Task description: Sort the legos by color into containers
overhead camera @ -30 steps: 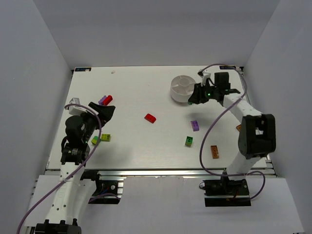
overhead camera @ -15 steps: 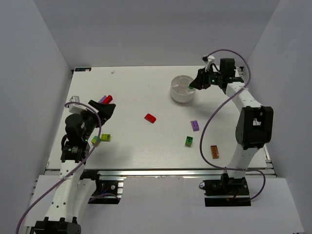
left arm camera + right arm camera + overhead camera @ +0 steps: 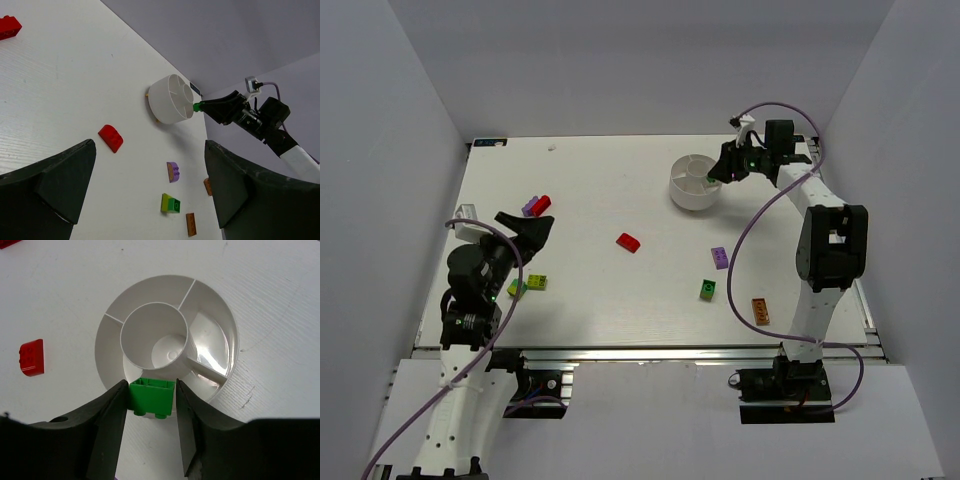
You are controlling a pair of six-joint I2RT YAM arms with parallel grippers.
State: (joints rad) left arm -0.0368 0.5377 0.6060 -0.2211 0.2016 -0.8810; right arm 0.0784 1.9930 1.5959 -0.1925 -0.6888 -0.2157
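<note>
My right gripper (image 3: 151, 399) is opening to let go of a green lego (image 3: 152, 397), studs down, held over the near rim of the round white dish (image 3: 227, 325). The dish's wedge containers and centre well hold nothing that I can see. In the top view the dish (image 3: 682, 191) stands at the back right, with the right gripper (image 3: 723, 174) at its right edge. My left gripper (image 3: 527, 226) hangs open over the table's left side, holding nothing. Loose legos lie on the table: red (image 3: 628, 242), purple (image 3: 719, 257), a green and yellow-green piece (image 3: 707, 290), orange (image 3: 759, 311).
A red and a purple brick (image 3: 537, 205) lie beyond the left gripper, and yellow-green bricks (image 3: 530, 284) sit near the left arm. A second orange brick (image 3: 207, 186) shows in the left wrist view. Grey walls enclose the white table (image 3: 600, 310).
The right arm has reached farther back and carried the green lego from the dish's right side onto its rim. The left arm has barely moved.
</note>
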